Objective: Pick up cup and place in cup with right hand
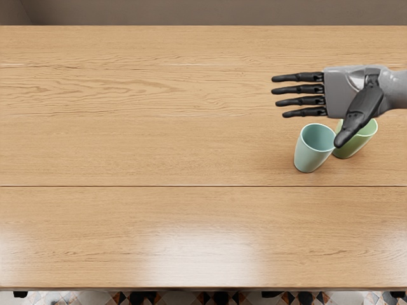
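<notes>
The blue cup point(310, 156) is standing on the table's right-hand part, apparently upright, mouth up. The green cup point(350, 147) is sitting right beside it, twd the R; thumb point(358, 117) is covering part of its rim, so whether the cups are touching is unclear. Neither is sitting inside the other.

The R hand point(343, 93) is hanging open w/ nothing in it, fingers reaching twd the L, thumb angling down over the cups. Prob. the step is lining up a grasp; which cup is going in which isn't showing. For a good grip, the hand should be clearing both rims, then coming in w/ thumb & fingers on opp. sides of one cup, keeping out of the gap so it isn't tipping the neighbor. Before lowering, it should be lifting straight & centering over the other mouth.

The table point(159, 146) is offering wide room L of the cups, w/ far & near edges lying well apart from them; approaching from the L is likely safest.
</notes>
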`<act>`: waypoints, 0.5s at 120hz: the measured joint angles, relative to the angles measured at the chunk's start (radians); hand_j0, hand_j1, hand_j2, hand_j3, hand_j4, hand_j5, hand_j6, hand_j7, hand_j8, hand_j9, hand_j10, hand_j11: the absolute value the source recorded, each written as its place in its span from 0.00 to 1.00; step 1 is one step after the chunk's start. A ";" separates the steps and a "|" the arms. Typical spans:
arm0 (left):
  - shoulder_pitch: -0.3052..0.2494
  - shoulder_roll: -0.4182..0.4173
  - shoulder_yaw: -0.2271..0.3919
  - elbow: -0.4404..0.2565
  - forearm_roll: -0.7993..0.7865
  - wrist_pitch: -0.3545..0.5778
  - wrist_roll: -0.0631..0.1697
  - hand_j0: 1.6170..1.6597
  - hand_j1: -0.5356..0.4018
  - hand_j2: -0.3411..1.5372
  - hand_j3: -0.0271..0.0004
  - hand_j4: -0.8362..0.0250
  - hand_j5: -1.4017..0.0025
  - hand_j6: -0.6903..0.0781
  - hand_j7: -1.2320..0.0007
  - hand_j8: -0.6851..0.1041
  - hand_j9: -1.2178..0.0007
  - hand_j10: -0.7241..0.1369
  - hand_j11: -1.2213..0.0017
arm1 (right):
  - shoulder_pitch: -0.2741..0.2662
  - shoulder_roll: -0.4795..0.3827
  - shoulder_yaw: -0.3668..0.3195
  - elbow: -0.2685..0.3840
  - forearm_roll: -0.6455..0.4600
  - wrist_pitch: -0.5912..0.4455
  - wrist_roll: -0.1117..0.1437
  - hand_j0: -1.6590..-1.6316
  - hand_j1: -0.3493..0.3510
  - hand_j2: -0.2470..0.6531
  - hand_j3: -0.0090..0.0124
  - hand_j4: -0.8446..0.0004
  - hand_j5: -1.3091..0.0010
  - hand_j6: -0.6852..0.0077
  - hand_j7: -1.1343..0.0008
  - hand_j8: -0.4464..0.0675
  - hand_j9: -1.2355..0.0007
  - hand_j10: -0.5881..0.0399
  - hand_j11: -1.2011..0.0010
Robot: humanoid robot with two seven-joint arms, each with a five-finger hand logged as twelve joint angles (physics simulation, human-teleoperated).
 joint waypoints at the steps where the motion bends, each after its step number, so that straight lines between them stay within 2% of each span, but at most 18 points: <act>1: 0.000 0.000 0.000 0.000 0.000 0.000 0.000 0.96 0.94 0.18 0.98 0.97 1.00 0.90 1.00 0.87 1.00 0.84 1.00 | 0.000 0.000 0.000 0.001 0.000 0.000 0.000 0.04 0.00 0.27 0.42 1.00 1.00 0.99 1.00 0.87 1.00 0.94 1.00; 29: 0.000 0.000 0.000 0.000 0.000 0.000 0.000 0.96 0.94 0.18 0.98 0.97 1.00 0.90 1.00 0.87 1.00 0.84 1.00 | 0.015 0.010 -0.004 0.011 -0.012 0.000 0.000 0.04 0.00 0.27 0.42 1.00 1.00 0.99 1.00 0.87 1.00 0.94 1.00; 42: 0.000 0.000 0.000 0.000 0.000 0.000 0.000 0.96 0.94 0.18 0.98 0.97 1.00 0.90 1.00 0.87 1.00 0.84 1.00 | 0.056 0.048 -0.005 0.010 -0.105 0.000 0.000 0.04 0.00 0.27 0.42 1.00 1.00 0.99 1.00 0.87 1.00 0.94 1.00; 60: 0.000 0.000 -0.001 0.000 0.000 0.000 0.000 0.96 0.94 0.18 0.98 0.97 1.00 0.90 1.00 0.87 1.00 0.84 1.00 | 0.126 0.123 -0.012 0.008 -0.309 0.000 0.000 0.04 0.00 0.27 0.42 1.00 1.00 0.99 1.00 0.87 1.00 0.94 1.00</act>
